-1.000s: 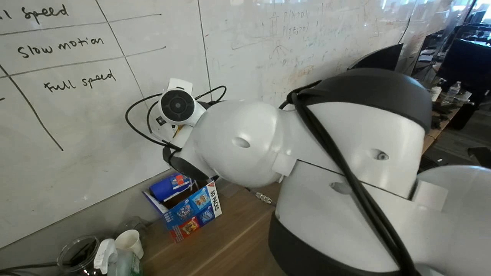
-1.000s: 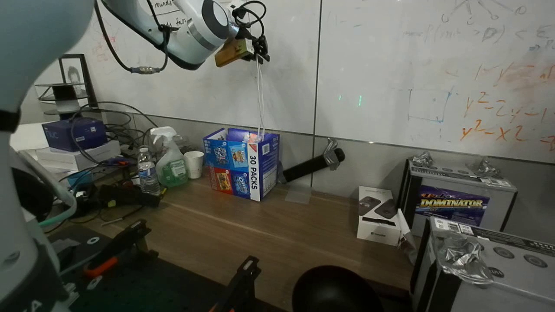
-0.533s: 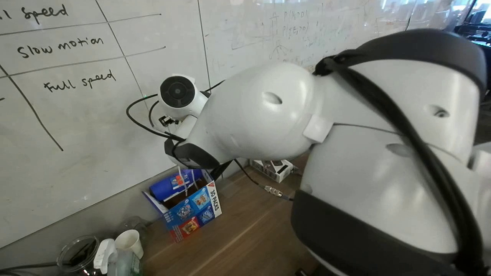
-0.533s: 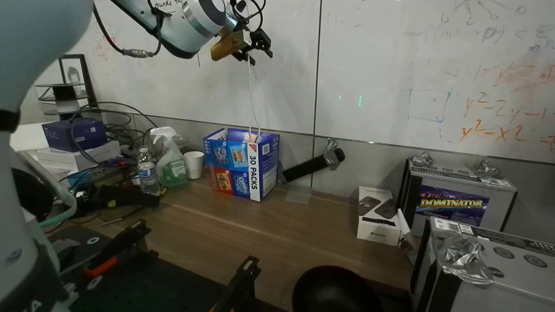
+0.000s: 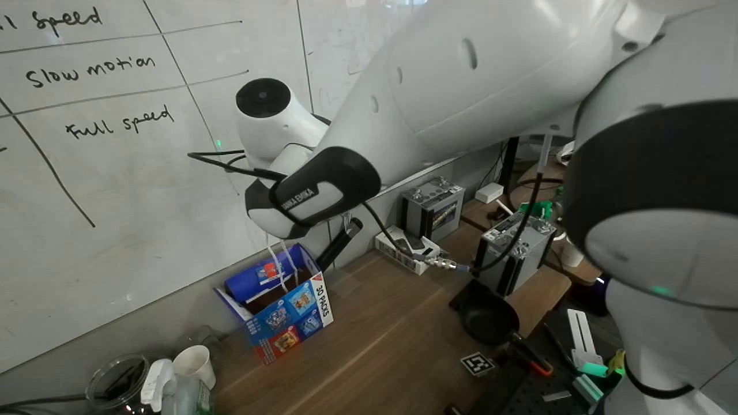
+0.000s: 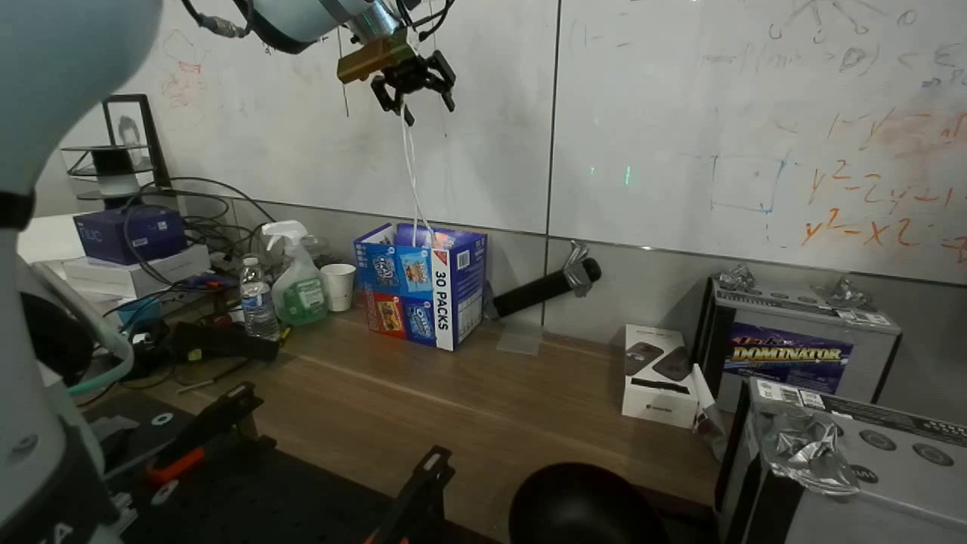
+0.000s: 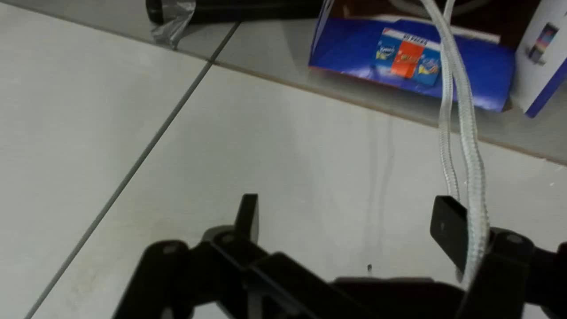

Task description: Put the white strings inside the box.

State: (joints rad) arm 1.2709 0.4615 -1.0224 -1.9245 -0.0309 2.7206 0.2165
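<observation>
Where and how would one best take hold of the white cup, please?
Probably by the rim of the white cup, from above, pinching its wall inside and out: it stands upright, mouth open, and the spray bottle and blue box on either side could crowd a sideways approach.

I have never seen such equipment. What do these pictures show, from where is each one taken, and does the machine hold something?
The machine is a robot arm ending in a two-fingered gripper. Two pictures come from cameras standing outside the robot; the close one comes from a camera on its wrist. On the wooden table stand, among other things, a blue box, a white cup and a spray bottle. The gripper is wide open, so it clamps nothing. However, white strings seem caught on one finger, and they hang down into the open box.
</observation>
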